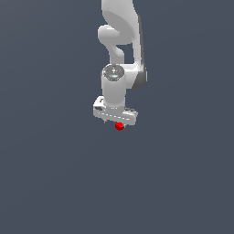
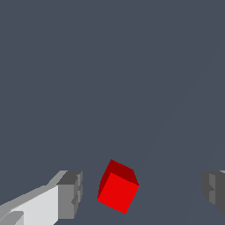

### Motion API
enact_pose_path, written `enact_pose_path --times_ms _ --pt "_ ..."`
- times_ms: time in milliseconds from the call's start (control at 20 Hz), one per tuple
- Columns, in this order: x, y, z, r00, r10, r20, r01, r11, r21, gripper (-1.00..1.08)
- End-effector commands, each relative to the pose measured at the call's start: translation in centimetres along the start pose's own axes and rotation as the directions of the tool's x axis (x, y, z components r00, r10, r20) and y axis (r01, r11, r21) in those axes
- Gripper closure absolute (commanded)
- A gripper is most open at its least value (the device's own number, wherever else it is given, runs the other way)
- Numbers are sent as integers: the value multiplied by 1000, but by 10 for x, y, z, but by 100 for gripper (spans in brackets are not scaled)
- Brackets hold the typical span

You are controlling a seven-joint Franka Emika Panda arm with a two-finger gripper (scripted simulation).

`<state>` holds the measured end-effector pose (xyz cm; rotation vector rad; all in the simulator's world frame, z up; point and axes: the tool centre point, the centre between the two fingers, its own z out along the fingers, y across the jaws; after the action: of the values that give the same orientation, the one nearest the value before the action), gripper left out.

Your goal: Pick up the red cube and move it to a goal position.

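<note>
One red cube (image 2: 117,191) sits between our released claw (image 2: 140,191); we judge: descend, then clench.

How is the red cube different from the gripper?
The cube is bright red; the gripper is white with grey fingers. The cube is much narrower than the gripper's open gap. The cube is one plain block sitting turned between the fingers, touching neither; the gripper has two separate fingers. Both have flat faces.
</note>
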<state>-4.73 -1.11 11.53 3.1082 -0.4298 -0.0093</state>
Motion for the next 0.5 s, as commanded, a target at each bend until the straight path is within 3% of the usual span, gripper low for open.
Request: enact_pose_path --times_ms 0,450 --pt "-9 0 14 998 68 -1 -68 998 0 -92" --pt "-39 -3 62 956 293 -3 -293 956 2 -92"
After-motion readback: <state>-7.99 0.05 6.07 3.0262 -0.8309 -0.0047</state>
